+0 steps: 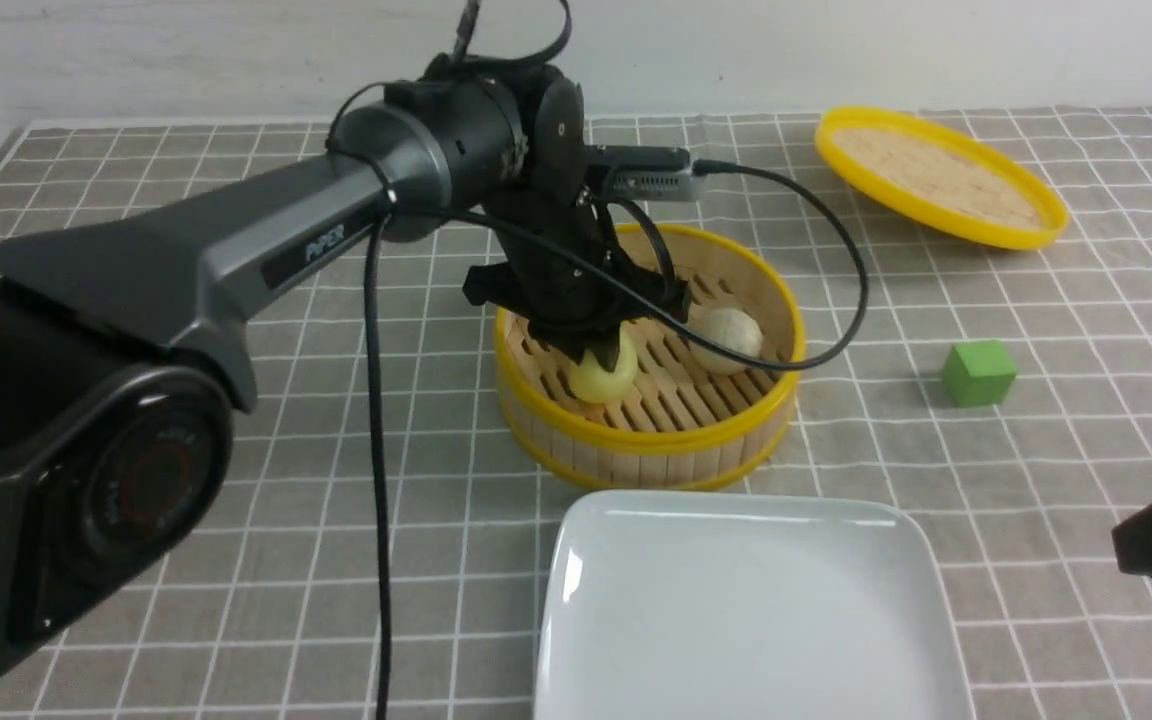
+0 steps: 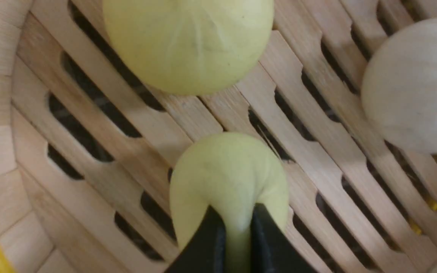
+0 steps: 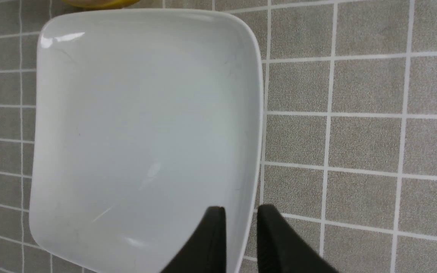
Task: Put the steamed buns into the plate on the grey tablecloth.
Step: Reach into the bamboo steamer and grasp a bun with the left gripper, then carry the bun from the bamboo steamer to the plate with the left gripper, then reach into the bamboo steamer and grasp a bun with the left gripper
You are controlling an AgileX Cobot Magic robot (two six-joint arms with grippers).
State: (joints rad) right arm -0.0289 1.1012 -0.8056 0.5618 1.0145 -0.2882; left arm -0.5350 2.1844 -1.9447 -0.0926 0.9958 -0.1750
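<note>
Left wrist view: left gripper [image 2: 237,218] pinches pale yellow bun [image 2: 199,182] inside bamboo steamer [image 1: 651,440]. Right gripper [image 3: 241,212] parted, nothing between tips. Grasping step; next, lift clear toward white square plate [image 1: 756,610].

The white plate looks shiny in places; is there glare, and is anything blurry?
Front view: a small highlight near a corner of the square white plate. Right wrist view: several bright streaks on it. Left wrist view: dark end effector fingertips look soft, out of focus.
</note>
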